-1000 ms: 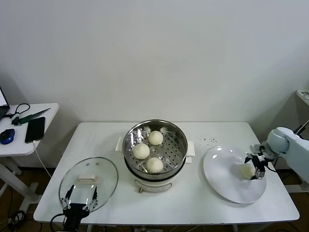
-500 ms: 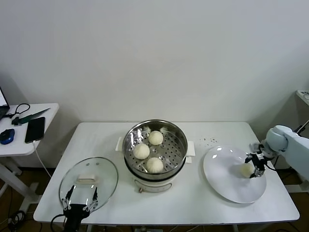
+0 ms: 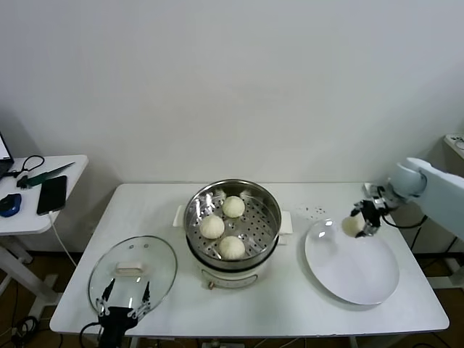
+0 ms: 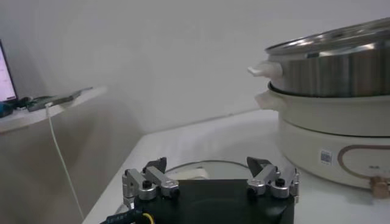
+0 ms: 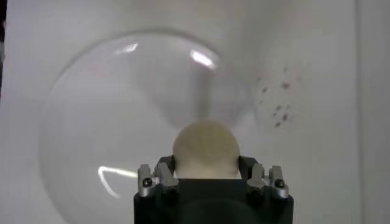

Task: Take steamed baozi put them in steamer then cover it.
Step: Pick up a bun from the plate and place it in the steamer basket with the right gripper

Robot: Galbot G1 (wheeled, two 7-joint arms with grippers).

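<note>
1. The right end effector (image 3: 360, 221) is gripping the last small, round, cream-white steamed bun (image 3: 352, 225), jaws pressing its two sides; a second ago it was sitting low on the flat white round plate (image 3: 352, 262) with the bun still resting there.
2. The bun is now riding clear above the plate's far rim, near the table's (image 3: 283, 308) right edge, so the pick has succeeded and the carry toward the pot is beginning.
3. The round, shiny stainless-steel steamer (image 3: 233, 221) on its white electric base is standing at the table's centre, already holding three matching buns (image 3: 223, 226) on the perforated tray, with free space on the tray's right side.
4. The plate is lying bare, so this looks like the final bun to load.
5. The left end effector (image 3: 125, 309) is waiting with jaws spread wide at the table's front-left corner, just over the near edge of the round clear glass lid (image 3: 133, 270) with its flat white handle, which is lying flat, untouched.
6. Covering the pot is the remaining step after this placement.
</note>
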